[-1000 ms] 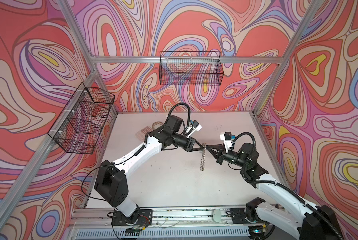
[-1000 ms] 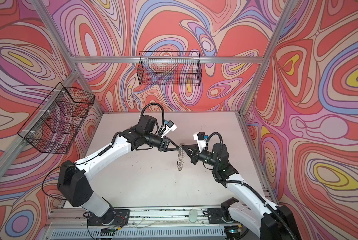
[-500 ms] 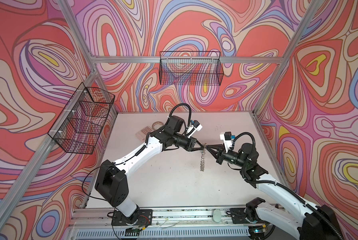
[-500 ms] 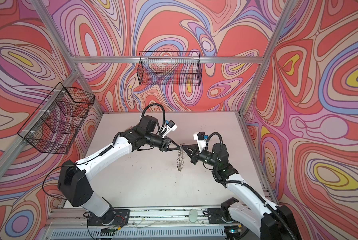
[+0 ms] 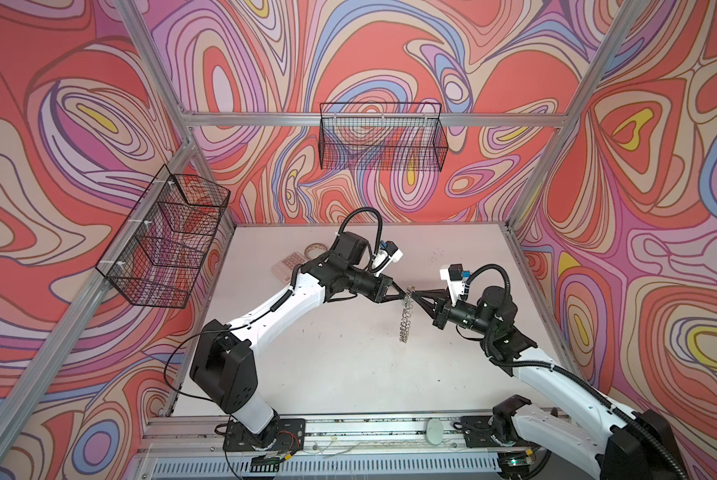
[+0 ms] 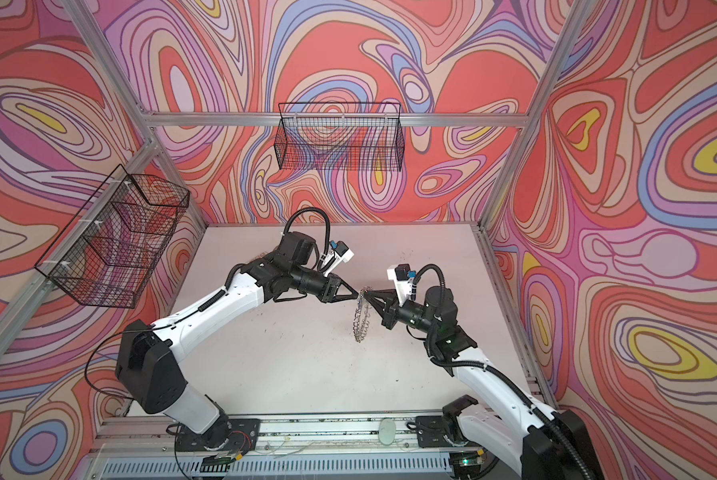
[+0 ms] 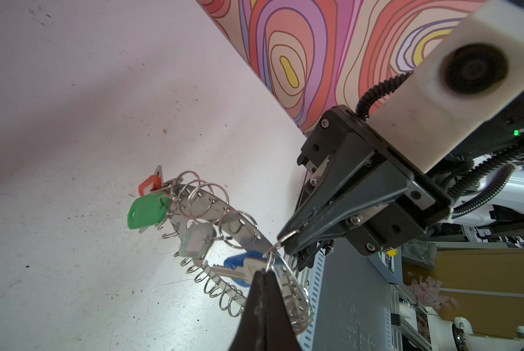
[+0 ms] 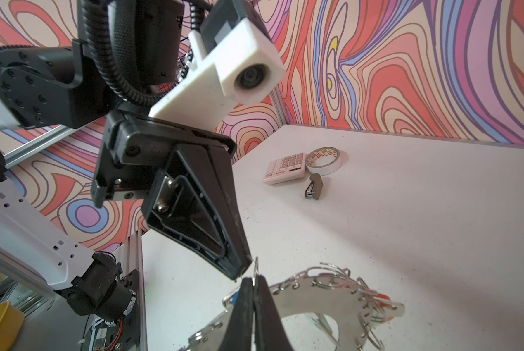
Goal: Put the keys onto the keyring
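Over the last second almost nothing has shifted: the left pincer (image 5: 401,292) and right pincer (image 5: 415,294) stay tip to tip above the counter (image 5: 340,374), with the keyring (image 5: 405,318) hanging edge-down just below them. The back-wall basket (image 5: 383,141) and the divided basket (image 5: 165,237) on the left wall hang well away from both pincers, and only wall pattern shows through their mesh. Both arms reach inward, wrists pointing at each other. The left pincer is clamped tight on a wire loop of the keyring, beside the blue-tagged key (image 7: 236,263). The right pincer is pinched tight on the keyring, by one wire loop (image 7: 273,250) at its rim. The red-orange key (image 7: 148,185), green key (image 7: 146,211) and mint key (image 7: 195,241) hang from loops farther along the ring from the pincers.
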`<state>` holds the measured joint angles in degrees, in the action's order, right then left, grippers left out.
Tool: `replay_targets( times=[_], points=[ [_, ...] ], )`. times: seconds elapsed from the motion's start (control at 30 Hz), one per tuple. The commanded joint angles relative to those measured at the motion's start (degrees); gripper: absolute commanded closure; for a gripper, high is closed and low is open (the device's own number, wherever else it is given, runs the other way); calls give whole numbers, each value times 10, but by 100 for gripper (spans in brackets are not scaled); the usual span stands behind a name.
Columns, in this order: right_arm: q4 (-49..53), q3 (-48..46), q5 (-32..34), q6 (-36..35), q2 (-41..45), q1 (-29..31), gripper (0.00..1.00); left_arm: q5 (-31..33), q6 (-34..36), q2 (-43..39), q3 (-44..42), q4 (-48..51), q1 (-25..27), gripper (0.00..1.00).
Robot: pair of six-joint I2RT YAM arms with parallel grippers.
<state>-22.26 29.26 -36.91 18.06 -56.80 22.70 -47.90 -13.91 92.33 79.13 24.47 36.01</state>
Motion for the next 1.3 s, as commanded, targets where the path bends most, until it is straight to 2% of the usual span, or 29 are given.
replay_targets(
  times=[0.0, 0.33, 1.27],
  points=[
    [-26, 12, -13, -4, 11, 6, 100, 18, 12, -9, 16, 14, 0, 100],
    [-24, 12, -13, 1, 12, 7, 100, 10, -10, -13, 17, -8, 3, 100],
    [-22, 15, -14, 3, 5, 7, 100, 43, -33, -35, 17, -36, 14, 100]
  ],
)
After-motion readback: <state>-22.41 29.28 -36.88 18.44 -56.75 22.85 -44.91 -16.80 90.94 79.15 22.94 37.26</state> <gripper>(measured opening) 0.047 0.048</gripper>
